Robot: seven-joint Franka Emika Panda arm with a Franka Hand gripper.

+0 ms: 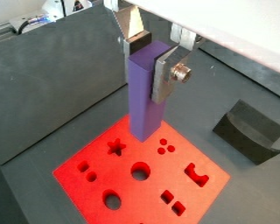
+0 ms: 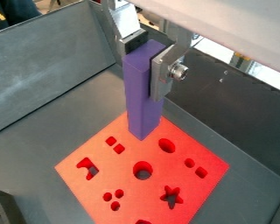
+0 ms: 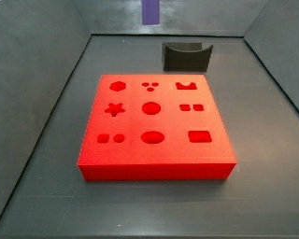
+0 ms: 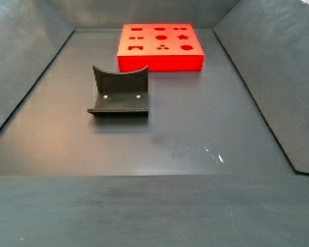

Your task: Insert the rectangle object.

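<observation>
My gripper (image 1: pixel 150 61) is shut on the rectangle object (image 1: pixel 146 105), a long purple bar, and holds it upright by its upper end. Both wrist views show this; the gripper (image 2: pixel 146 61) and the bar (image 2: pixel 143 101) hang well above the red block (image 1: pixel 166 171), which has several shaped holes. The bar's lower end is in the air, clear of the block (image 2: pixel 125 156). In a side view only the bar's lower end (image 3: pixel 149 11) shows, high over the far end of the block (image 3: pixel 152 170), and the gripper is out of frame. A rectangular hole (image 3: pixel 200 136) lies near the block's front right corner.
A dark grey curved holder (image 3: pixel 185 56) stands on the floor beyond the block; it also shows in a wrist view (image 1: pixel 250 129) and in a side view (image 4: pixel 119 92). Grey walls enclose the dark floor. The block (image 4: pixel 161 63) sits toward the bin's near end.
</observation>
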